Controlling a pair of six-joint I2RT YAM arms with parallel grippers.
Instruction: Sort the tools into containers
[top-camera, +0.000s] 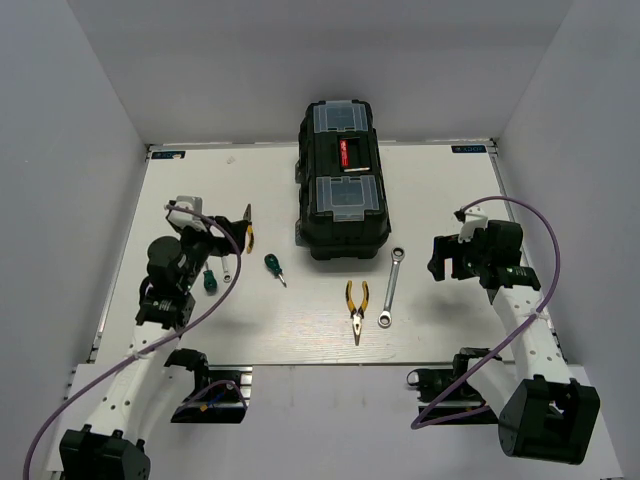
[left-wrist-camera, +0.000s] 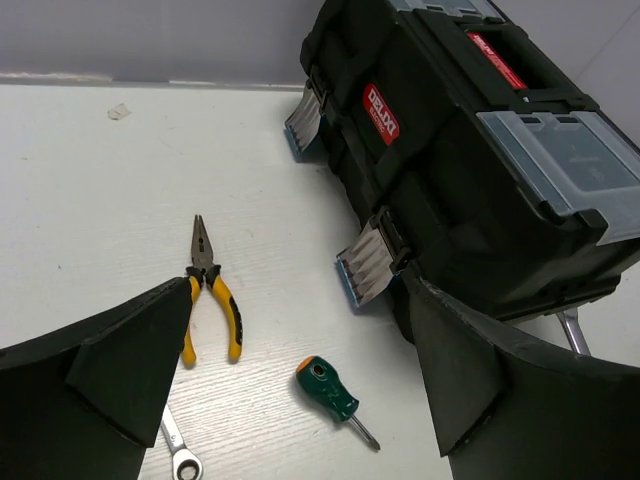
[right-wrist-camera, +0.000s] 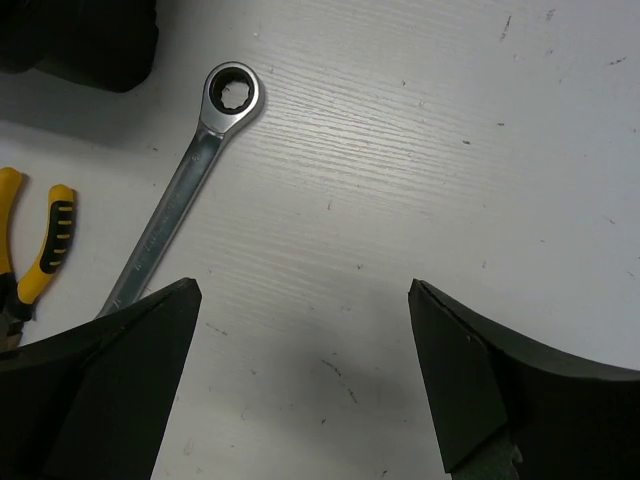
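Note:
The black toolbox (top-camera: 340, 185), with a red-labelled black handle and two clear-lidded boxes on its lid, stands shut at the back middle of the table; it also shows in the left wrist view (left-wrist-camera: 470, 150). My left gripper (top-camera: 220, 240) is open and empty above the table; in the left wrist view (left-wrist-camera: 300, 370) a green screwdriver (left-wrist-camera: 335, 388), yellow pliers (left-wrist-camera: 210, 295) and a small wrench (left-wrist-camera: 178, 450) lie ahead of it. A second green screwdriver (top-camera: 209, 280) lies under the left arm. My right gripper (top-camera: 441, 262) is open and empty, right of a silver wrench (top-camera: 391, 287) that also shows in its wrist view (right-wrist-camera: 185, 190). Second pliers (top-camera: 357, 305) lie front of the toolbox.
The white table (top-camera: 300, 330) is walled in by grey panels on the left, back and right. The toolbox's silver latches (left-wrist-camera: 368, 265) face my left gripper. Cables loop from both arms near the table's front edge.

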